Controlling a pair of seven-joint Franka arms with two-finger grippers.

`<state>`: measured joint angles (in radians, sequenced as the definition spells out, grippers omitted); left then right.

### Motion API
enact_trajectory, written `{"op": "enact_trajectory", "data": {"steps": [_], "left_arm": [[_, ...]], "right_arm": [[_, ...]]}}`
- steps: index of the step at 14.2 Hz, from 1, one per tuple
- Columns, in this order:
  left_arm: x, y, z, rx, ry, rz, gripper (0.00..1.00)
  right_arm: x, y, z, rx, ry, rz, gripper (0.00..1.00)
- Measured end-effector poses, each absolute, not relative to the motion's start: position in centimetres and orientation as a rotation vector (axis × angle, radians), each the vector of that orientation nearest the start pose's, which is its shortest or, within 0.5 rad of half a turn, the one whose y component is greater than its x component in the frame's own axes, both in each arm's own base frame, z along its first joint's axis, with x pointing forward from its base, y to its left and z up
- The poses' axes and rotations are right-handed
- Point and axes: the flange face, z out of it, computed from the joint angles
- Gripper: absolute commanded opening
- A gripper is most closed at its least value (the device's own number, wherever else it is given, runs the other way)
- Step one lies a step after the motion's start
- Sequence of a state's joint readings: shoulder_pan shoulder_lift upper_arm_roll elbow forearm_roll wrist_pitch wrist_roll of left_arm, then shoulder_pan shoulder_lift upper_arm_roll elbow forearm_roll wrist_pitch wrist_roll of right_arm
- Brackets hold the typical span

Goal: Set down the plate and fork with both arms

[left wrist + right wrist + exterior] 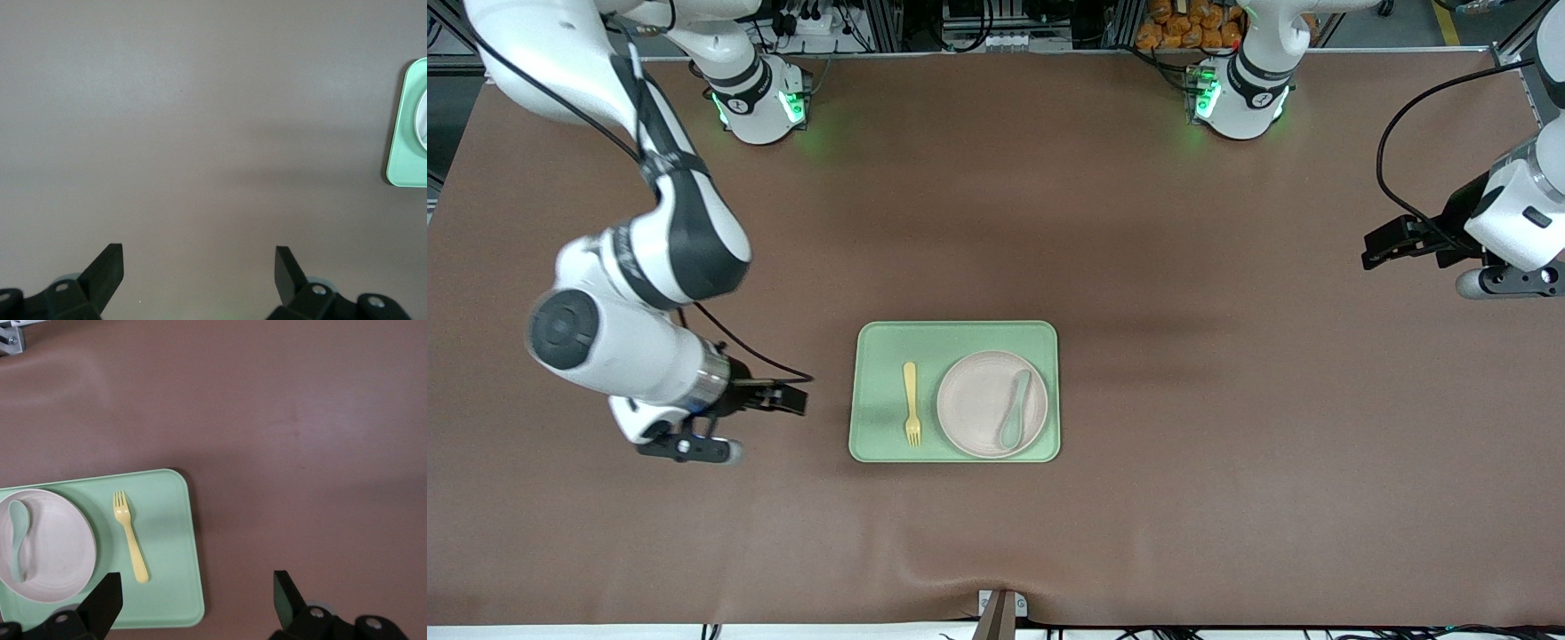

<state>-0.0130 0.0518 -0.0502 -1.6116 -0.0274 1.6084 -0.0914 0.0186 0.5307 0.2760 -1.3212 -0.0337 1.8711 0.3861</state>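
Observation:
The off-white plate [992,404] lies on the light-green tray [880,356], with a grey-green spoon [1015,411] on it. The pale-yellow fork [911,403] lies on the tray beside the plate, toward the right arm's end. My right gripper [787,397] is open and empty over the bare table beside the tray's edge. Its wrist view shows the gripper [197,600], fork [130,535], plate [57,547], spoon [17,539] and tray [170,540]. My left gripper [1383,244] is open and empty over the table's left-arm end. Its wrist view shows the gripper [199,270] over bare table.
The brown table cover [1227,444] lies all round the tray. A tray corner [408,133] and a sliver of plate [422,120] show in the left wrist view. A small metal mount [1000,613] sits at the table edge nearest the front camera.

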Motion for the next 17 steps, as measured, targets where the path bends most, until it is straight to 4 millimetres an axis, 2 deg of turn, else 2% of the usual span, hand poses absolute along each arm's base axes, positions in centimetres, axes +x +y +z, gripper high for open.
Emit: {"op": "enact_trajectory", "data": {"steps": [6,9,12,14,17], "left_arm": [[57.0,-3.8,57.7,-3.165,-0.047,0.092,1.0],[57.0,-3.8,57.6,-3.166,-0.048,0.092,1.0],[57.0,-3.8,57.6,-3.166,-0.047,0.09,1.0],[57.0,-3.8,57.7,-3.166,-0.047,0.088,1.0],[56.8,-3.9,58.2,-3.166,-0.045,0.075,1.0]], "right_arm": [[63.5,14.4,56.8,-3.091,0.194,-0.025,1.0],[61.1,12.2,61.8,-3.108,0.191,-0.107,1.0],[59.2,9.2,64.3,-3.13,0.224,-0.117,1.0],[57.7,9.1,65.1,-3.14,0.222,-0.109,1.0],[55.7,9.4,64.5,-3.156,0.174,-0.125,1.0]]}}
